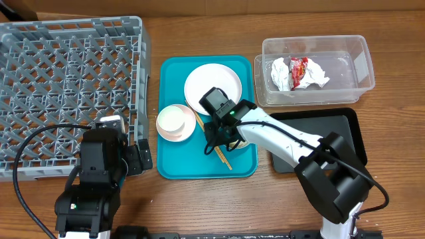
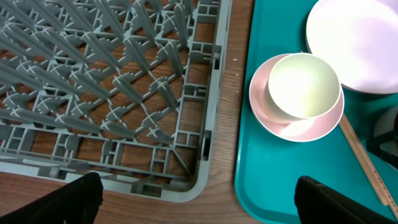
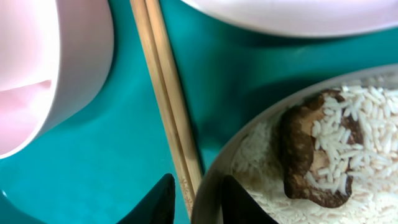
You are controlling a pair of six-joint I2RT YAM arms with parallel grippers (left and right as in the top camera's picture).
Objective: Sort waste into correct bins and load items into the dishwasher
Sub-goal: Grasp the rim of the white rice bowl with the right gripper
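My right gripper (image 1: 219, 136) sits low over the teal tray (image 1: 179, 162). In the right wrist view it (image 3: 202, 199) is closing on the rim of the small grey bowl (image 3: 217, 168), one finger inside and one outside. The bowl holds white rice (image 3: 367, 124) and a brown food lump (image 3: 298, 149). Two wooden chopsticks (image 3: 165, 93) lie just beside the rim. The white plate (image 1: 212, 83) and the pink bowl (image 2: 280, 124) with the white cup (image 2: 305, 84) inside it stand on the tray. My left gripper (image 2: 199, 205) is open and empty over the table by the grey dish rack's (image 1: 66, 86) near corner.
The clear tub (image 1: 355, 50) at the back right holds the crumpled napkin (image 1: 282, 72) and the red wrapper (image 1: 300, 72). The black tray (image 1: 332, 126) lies in front of it, partly under my right arm. The rack's wall (image 2: 205, 124) stands close to the teal tray's left edge.
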